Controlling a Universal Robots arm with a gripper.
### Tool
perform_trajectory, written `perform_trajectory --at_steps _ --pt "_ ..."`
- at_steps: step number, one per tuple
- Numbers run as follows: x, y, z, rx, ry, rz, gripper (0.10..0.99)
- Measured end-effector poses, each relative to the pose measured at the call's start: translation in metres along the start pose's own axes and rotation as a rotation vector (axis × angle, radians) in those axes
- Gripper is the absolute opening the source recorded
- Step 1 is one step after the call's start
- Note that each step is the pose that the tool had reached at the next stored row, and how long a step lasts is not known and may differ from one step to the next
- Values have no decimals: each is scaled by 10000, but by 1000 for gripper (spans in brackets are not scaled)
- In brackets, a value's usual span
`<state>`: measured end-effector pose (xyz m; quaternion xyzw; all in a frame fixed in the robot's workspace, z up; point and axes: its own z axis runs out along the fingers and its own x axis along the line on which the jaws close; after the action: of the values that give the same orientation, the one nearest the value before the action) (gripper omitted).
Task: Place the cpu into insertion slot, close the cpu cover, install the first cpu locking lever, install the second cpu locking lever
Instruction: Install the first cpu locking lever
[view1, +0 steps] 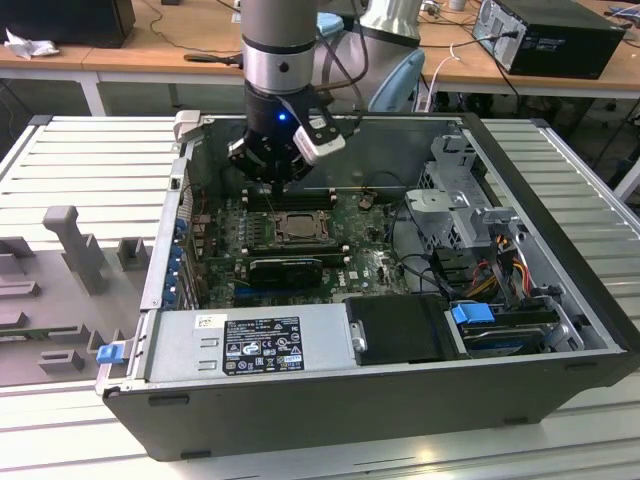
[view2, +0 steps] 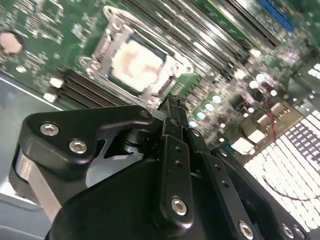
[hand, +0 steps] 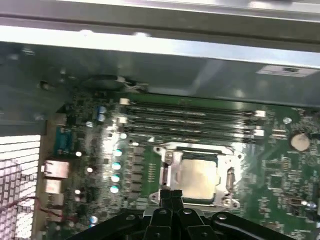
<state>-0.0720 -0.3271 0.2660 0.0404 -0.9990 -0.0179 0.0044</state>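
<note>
Slatted metal tabletop (view1: 80, 170) is being taken up by an open computer case (view1: 400, 400). Inside, the square cpu (hand: 200, 181), with no longer side, is being kept flat, top upward, in the insertion slot (hand: 231, 179). The gripper (hand: 172, 194), jaws pressed together, is being held just over the slot's edge.

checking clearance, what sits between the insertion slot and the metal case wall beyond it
In the first wrist view, a row of long black memory slots lies between the insertion slot and the case wall.

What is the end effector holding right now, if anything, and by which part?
Nothing is held: the end effector is shut with nothing between its fingertips, hovering near the insertion slot.
</note>
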Motion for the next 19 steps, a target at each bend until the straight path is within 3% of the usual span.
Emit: perform_trajectory --at_steps 3,6,13,19 --pt "204 18 21 -14 -59 -2 106" --pt "333 67 46 -40 -68 -2 106" --pt "347 307 85 -66 -69 -3 106" --pt "331 342 88 -67 -69 -6 106"
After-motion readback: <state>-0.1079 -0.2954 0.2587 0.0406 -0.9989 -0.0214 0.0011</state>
